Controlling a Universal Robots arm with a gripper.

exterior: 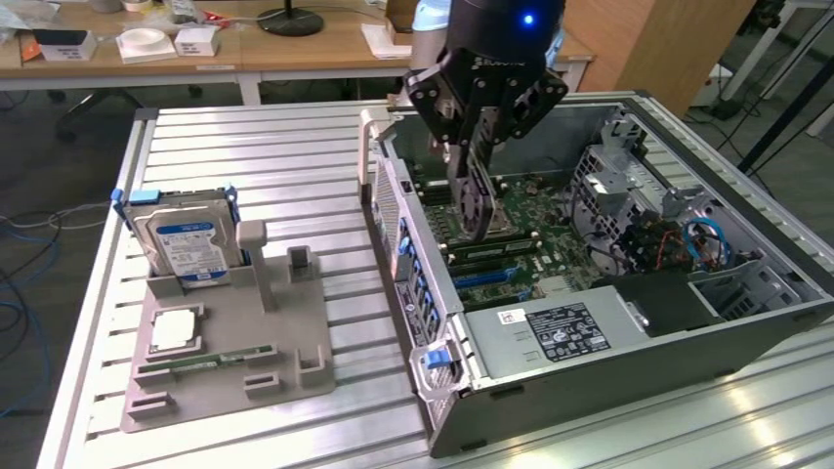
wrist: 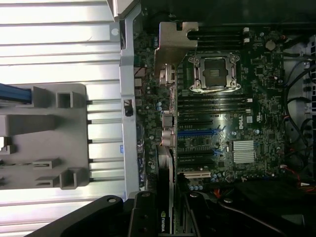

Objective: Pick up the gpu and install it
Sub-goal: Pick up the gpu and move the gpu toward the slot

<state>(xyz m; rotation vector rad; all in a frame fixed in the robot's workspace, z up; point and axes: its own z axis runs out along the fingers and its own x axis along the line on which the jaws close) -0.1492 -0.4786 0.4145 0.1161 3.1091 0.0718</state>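
Exterior view: the pincer (exterior: 479, 137) is clenched on the gpu (exterior: 479, 200), gripping its upper end so the dark card hangs edge-down inside the open computer case (exterior: 431, 293), over the motherboard (exterior: 528, 210). The pick-up is therefore done. The grey holder (exterior: 222, 332) on the table (exterior: 261, 156) has an empty upright slot beside the hard drive (exterior: 187, 244).

From the wrist view the card appears edge-on, running from between the fingers toward its metal bracket (wrist: 173, 44), near the case's rear wall and alongside the expansion slots (wrist: 197, 132). I judge the install as not yet done — the card looks to hang above the board, not seated in a slot, though whether its lower edge touches anything cannot be told.
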